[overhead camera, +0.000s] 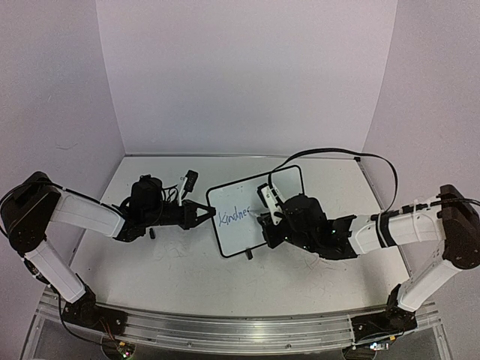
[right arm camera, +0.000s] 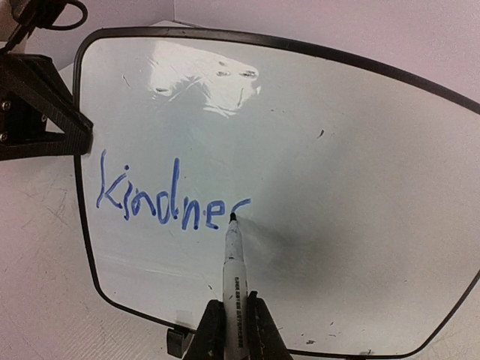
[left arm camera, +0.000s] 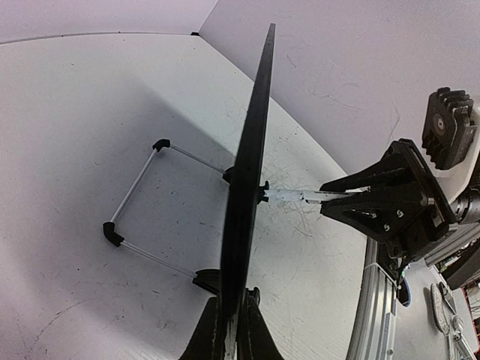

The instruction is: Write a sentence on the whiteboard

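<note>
The whiteboard stands tilted at the table's middle, propped on its wire stand. My left gripper is shut on the board's left edge. In the left wrist view the board shows edge-on between the jaws of the left gripper. My right gripper is shut on a white marker. The marker's tip touches the board at the end of the blue writing. The writing reads "Kindne" plus a started stroke, and also shows in the top view.
A black cable loops behind the right arm. A small dark item lies on the table near the left arm. An aluminium rail runs along the near edge. White walls close in the back and sides.
</note>
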